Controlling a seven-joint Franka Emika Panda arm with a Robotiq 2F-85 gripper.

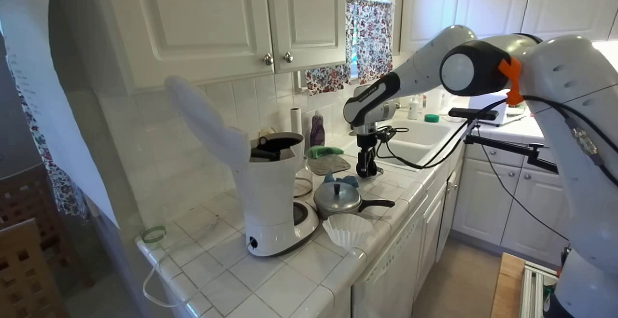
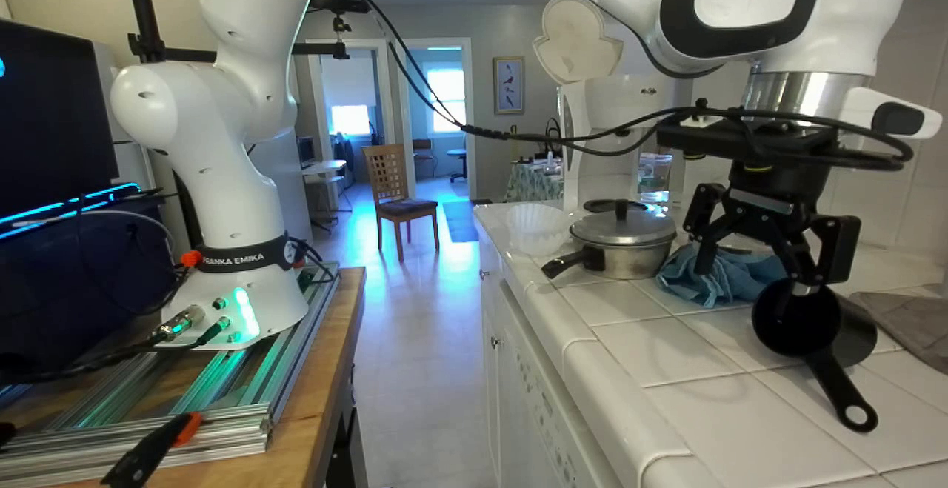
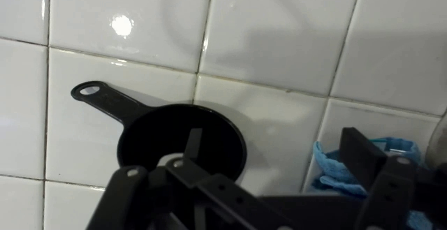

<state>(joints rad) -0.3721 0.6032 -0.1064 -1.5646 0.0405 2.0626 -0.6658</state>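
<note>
In the wrist view, a black scoop (image 3: 167, 132) is on the white tiled counter (image 3: 104, 146). Its round bowl is dark inside, with a thin rim; the flat handle has an oval hole at its rounded end, and faint marks on it cannot be read. The jaws stand apart, one over the scoop's mouth and the other over a blue cloth (image 3: 331, 169); whether the first touches the scoop, I cannot tell.

In an exterior view, the scoop (image 2: 800, 329) sits at the tip of one jaw, tipped so that its mouth faces the camera, its handle slanting down, with a gray mat (image 2: 907, 321) just beside it. A black band (image 2: 237, 259) on the robot's base reads "FRANKA EMIKA".

In an exterior view, the jaws point down near the sink (image 1: 422, 134), and the scoop is hard to make out. A lidded pot (image 1: 333, 203), a paper filter (image 1: 347, 231) and a white coffee maker (image 1: 270, 202) are nearer the camera. Lettering on the arm's dark strip (image 1: 372, 93) is too small to read.
</note>
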